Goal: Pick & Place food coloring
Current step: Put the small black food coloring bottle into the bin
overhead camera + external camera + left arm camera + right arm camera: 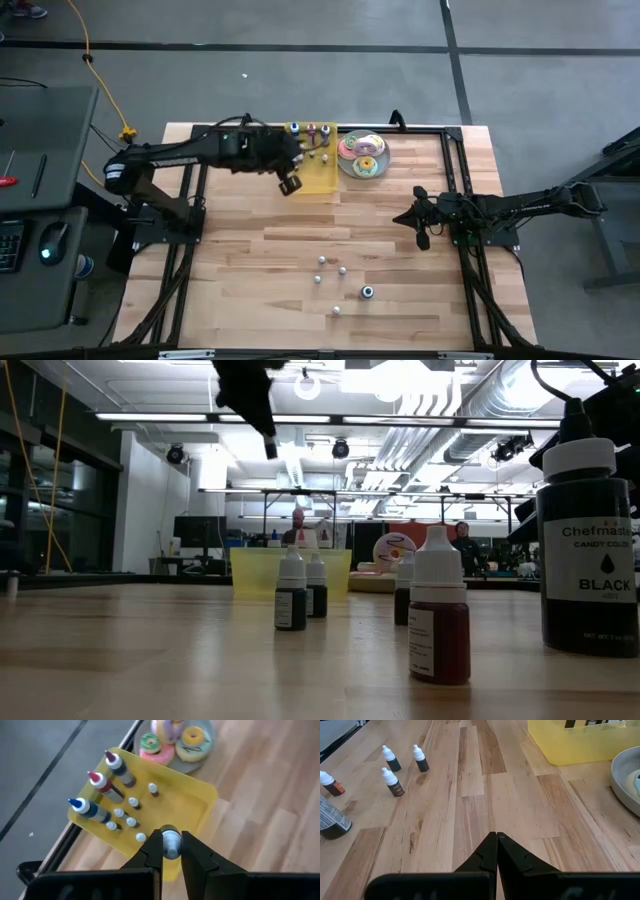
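Note:
My left gripper [289, 185] hangs over the near edge of the yellow tray [325, 175], shut on one small food coloring bottle [170, 841]. The tray [185, 795] holds three taller bottles with purple, red and blue caps [97, 782], and several tiny white-capped bottles [131, 812] standing upright. More small bottles [330, 275] and a bigger black one [367, 292] stand on the near part of the table; they show large in the low view [438, 610]. My right gripper [420, 228] waits shut at the table's right, holding nothing [496, 836]. My left gripper pinches the small bottle between its two fingers [152, 852], which close on either side of its white cap [170, 836]. The fingers come from above, pointing down. The bottle is lifted clear, above the tray's near rim; its body below the cap is hidden by the fingers.
A round plate of pastel doughnuts [362, 155] sits just right of the tray, at the far edge. Black frame rails [455, 180] run along the table's sides. Bare wood lies between the tray and the standing bottles [402, 767].

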